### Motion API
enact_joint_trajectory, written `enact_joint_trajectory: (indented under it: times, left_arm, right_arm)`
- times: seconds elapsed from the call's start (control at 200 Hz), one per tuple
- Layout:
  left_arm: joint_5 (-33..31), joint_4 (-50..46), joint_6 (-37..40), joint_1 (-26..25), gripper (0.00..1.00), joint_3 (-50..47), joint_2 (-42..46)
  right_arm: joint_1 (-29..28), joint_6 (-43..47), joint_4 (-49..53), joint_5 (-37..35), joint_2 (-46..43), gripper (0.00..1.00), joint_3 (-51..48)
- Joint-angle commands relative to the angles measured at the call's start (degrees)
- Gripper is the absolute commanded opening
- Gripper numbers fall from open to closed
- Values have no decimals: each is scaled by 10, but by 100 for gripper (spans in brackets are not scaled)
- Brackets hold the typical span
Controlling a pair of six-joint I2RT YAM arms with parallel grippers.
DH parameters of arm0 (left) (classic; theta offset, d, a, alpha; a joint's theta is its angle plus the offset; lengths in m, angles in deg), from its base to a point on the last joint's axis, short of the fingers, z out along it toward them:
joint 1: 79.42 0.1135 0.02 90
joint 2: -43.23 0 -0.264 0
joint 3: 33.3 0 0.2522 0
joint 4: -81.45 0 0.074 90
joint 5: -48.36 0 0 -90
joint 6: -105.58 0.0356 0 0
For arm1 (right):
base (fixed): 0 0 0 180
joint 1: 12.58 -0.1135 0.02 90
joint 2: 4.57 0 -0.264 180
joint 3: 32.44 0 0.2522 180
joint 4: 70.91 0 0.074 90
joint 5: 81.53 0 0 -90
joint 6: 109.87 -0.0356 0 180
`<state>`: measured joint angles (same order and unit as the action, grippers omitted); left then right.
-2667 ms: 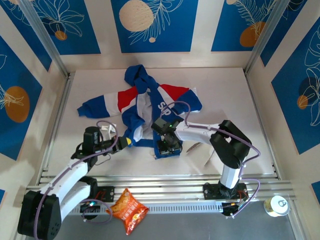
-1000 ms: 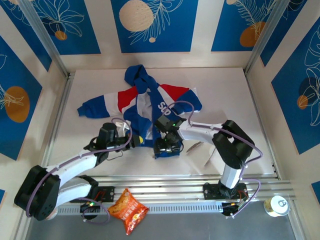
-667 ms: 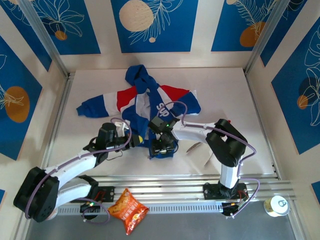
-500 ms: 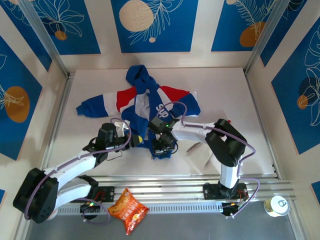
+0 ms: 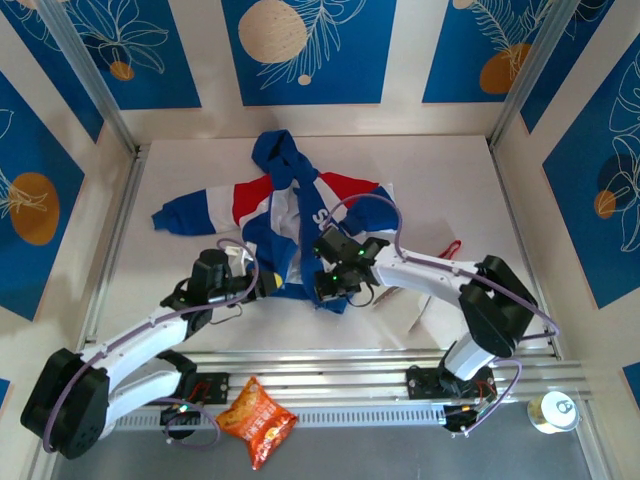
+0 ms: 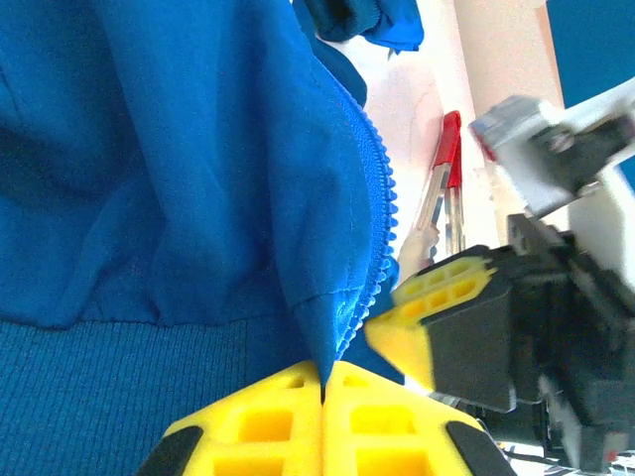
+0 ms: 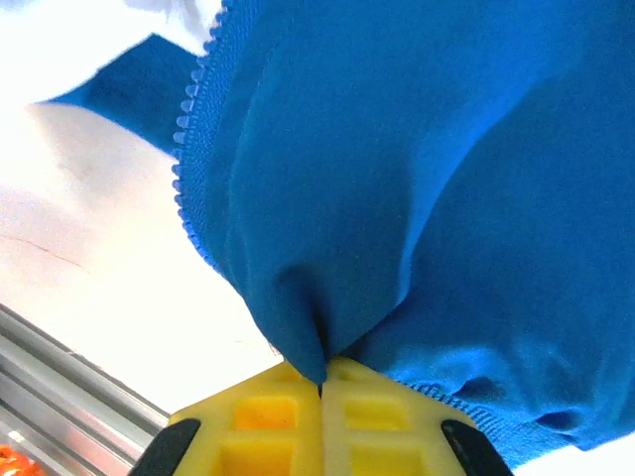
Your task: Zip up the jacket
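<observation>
Swinging its elbow outward within the last half-second, the right end effector [image 7: 319,382] stayed clenched on the jacket [image 5: 282,212] hem by the zipper teeth [image 7: 198,149]; left end effector [image 6: 322,382] clenched on the opposite hem. Jacket lay unzipped on the counter [image 5: 450,190]; bottom ends probably being aligned

The jacket [image 5: 285,212] lies on the table [image 5: 450,180] with its hood toward the far wall and one sleeve stretched out to the left. It is royal blue with red and white bands. The front is unzipped, showing white lining. Blue zipper teeth [image 6: 382,203] edge the open front above the bunched, ribbed hem.
</observation>
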<state>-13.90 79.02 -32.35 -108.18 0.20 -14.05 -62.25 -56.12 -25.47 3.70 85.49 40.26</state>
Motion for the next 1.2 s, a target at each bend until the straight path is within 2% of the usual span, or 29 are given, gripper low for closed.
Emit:
enact_joint_trajectory:
  times: [0.0,0.18,0.4,0.49,0.575,0.665,0.795,0.99,1.19]
  left_arm:
    - [2,27,-4,-5,0,-10,9]
    - [25,157,-57,-5,0,-36,6]
    - [46,222,-67,-5,0,-31,-4]
    - [16,203,-63,-4,0,-31,15]
    - [-34,128,-58,-2,0,-26,38]
    - [-23,90,-39,-2,0,-9,28]
    - [5,160,-57,-3,0,-19,30]
    - [25,240,-36,-5,0,-22,39]
    - [38,406,-38,-8,0,-33,-14]
  right_arm:
    - [12,11,-18,7,-33,0,-22]
    - [30,18,-85,64,-81,0,-58]
    - [64,18,-134,123,-114,0,-84]
    - [77,23,-132,138,-116,0,-78]
    - [87,28,-121,143,-109,0,-64]
    - [95,35,-122,157,-100,0,-52]
    - [101,41,-144,185,-100,0,-49]
    - [121,49,-184,238,-115,0,-56]
    - [148,69,-222,303,-136,0,-73]
